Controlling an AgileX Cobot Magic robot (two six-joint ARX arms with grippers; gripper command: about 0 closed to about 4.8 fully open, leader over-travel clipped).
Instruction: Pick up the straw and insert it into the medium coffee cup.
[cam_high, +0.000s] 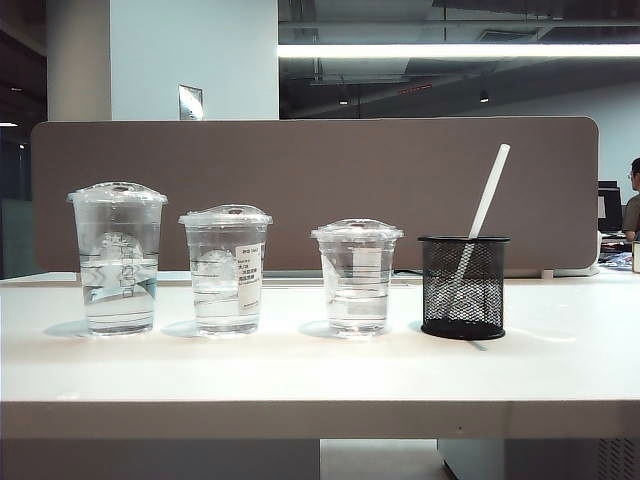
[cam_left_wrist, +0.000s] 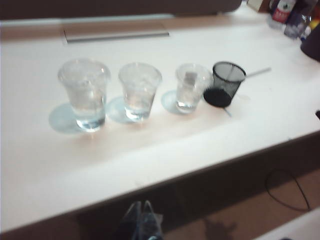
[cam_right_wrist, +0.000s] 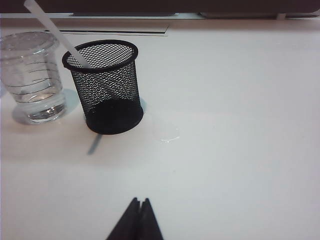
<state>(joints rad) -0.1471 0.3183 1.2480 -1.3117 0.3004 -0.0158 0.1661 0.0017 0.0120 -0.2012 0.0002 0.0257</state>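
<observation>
black mesh holder (cam_high: 463, 287), tallest cup (cam_high: 118, 257), shortest cup (cam_high: 357, 277)

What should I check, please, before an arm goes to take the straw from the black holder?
1. Straw reachable: ok, it leans in the black mesh holder with its top free above the rim.
2. Medium coffee cup upright with its domed lid on: ok, it stands second from the left in the exterior view.
3. Opening in the lid for the straw: cannot tell.
4. Left gripper ready to grasp: not ok, the fingers look shut; it is off the table's front edge.
5. Right gripper: not ok, fingers shut, short of the holder.
6. Holder apart from the shortest cup: ok.
</observation>
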